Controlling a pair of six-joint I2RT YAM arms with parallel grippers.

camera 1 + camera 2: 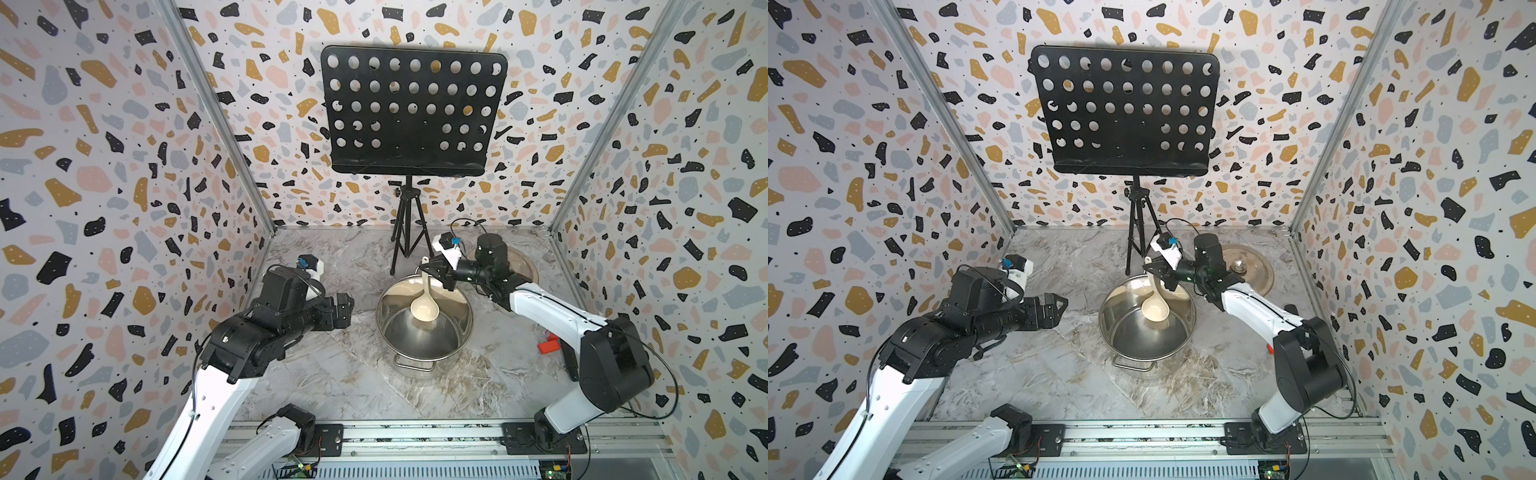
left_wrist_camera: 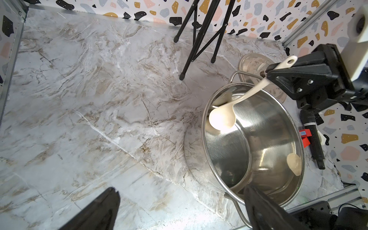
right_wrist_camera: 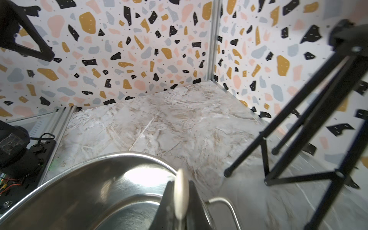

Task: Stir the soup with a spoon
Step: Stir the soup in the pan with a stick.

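Observation:
A shiny steel stockpot [image 1: 419, 347] [image 1: 1144, 340] stands mid-table; no soup shows in it, only bare metal. The cream spoon [image 1: 424, 309] [image 1: 1155, 309] slants down into the pot with its bowl above the bottom. My right gripper [image 1: 432, 272] [image 1: 1158, 270] is shut on the spoon's upper handle over the far rim. The right wrist view shows that handle [image 3: 180, 191] pinched between the jaws of the right gripper [image 3: 180, 183]. My left gripper [image 1: 347, 309] [image 2: 181, 189] hovers open and empty, left of the pot [image 2: 258, 151]. The left wrist view also shows the spoon [image 2: 222, 119].
A flat steel lid [image 1: 1250, 266] [image 2: 253, 63] lies behind the right arm at the back right. A black music stand [image 1: 411, 112] on a tripod [image 1: 409, 232] stands behind the pot. A red piece [image 1: 548, 345] and a black tool [image 2: 313, 139] lie right of the pot.

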